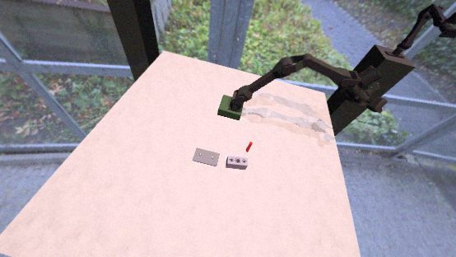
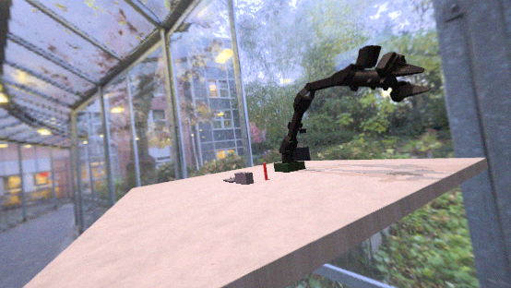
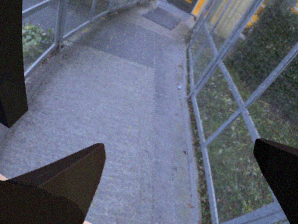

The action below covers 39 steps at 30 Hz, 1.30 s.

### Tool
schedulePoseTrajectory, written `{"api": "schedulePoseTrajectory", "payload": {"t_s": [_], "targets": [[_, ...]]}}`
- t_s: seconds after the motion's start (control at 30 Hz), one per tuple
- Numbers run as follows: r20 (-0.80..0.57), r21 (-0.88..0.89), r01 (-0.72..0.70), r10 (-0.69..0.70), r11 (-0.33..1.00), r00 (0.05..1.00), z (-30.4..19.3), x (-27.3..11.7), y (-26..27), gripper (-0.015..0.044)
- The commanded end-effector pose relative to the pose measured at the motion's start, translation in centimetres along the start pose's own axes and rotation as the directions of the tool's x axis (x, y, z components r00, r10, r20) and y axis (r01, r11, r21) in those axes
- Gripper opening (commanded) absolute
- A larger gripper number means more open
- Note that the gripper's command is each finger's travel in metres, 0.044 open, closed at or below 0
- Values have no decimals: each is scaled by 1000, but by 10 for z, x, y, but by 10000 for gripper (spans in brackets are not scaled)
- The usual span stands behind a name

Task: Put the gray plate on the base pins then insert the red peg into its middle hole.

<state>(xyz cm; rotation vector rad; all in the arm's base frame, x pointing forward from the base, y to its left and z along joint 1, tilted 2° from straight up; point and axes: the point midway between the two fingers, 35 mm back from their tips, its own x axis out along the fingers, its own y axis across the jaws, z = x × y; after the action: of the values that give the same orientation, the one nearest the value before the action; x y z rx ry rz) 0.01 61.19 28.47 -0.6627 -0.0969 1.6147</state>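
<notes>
The gray plate [image 1: 236, 166] [image 2: 247, 178], a block with three holes in its top, lies on the table beside the base, apart from it. The flat gray base [image 1: 206, 161] [image 2: 228, 180] has two small pale pins standing bare. The red peg [image 1: 249, 147] [image 2: 265, 171] stands upright on the table near the plate, touching neither plate nor base. My gripper [image 2: 426, 79] [image 3: 181, 149] is wide open and empty, raised high and far to the side of these parts. The wrist view shows only its fingers and the surroundings, with none of the task parts.
The arm's green mount [image 1: 228, 113] [image 2: 290, 167] stands on the pale table [image 1: 165, 198] [image 2: 184, 222] behind the parts. A dark post stands beyond the table's right edge, near the raised arm, with another dark jointed shape above it.
</notes>
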Motion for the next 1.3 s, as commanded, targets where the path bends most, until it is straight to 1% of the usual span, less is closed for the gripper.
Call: {"api": "schedulePoseTrajectory", "payload": {"t_s": [0.0,0.17,0.33,0.4,0.5,0.63,0.73,0.83,0.9,1.0,1.07,1.13,1.2,1.27], "targets": [[-134,222,77,-48,972,990,-52,-13,-50,440],[-298,462,222,-85,859,951,-119,-37,-103,440],[-454,640,404,-102,653,885,-186,-74,-148,440],[-513,688,479,-101,546,852,-212,-92,-163,440],[-599,731,587,-84,349,796,-252,-124,-181,440],[-700,712,701,-42,47,713,-302,-172,-199,440],[-761,637,748,4,-189,649,-337,-211,-206,440],[-810,504,749,65,-430,582,-369,-255,-207,440],[-834,390,720,111,-574,541,-388,-285,-205,440],[-855,192,630,188,-753,484,-412,-329,-197,440],[-858,49,541,242,-840,452,-426,-358,-188,440],[-855,-99,431,299,-897,425,-437,-387,-177,440],[-843,-242,306,356,-921,404,-445,-415,-165,440],[-827,-361,185,405,-914,390,-451,-438,-152,440]]}}
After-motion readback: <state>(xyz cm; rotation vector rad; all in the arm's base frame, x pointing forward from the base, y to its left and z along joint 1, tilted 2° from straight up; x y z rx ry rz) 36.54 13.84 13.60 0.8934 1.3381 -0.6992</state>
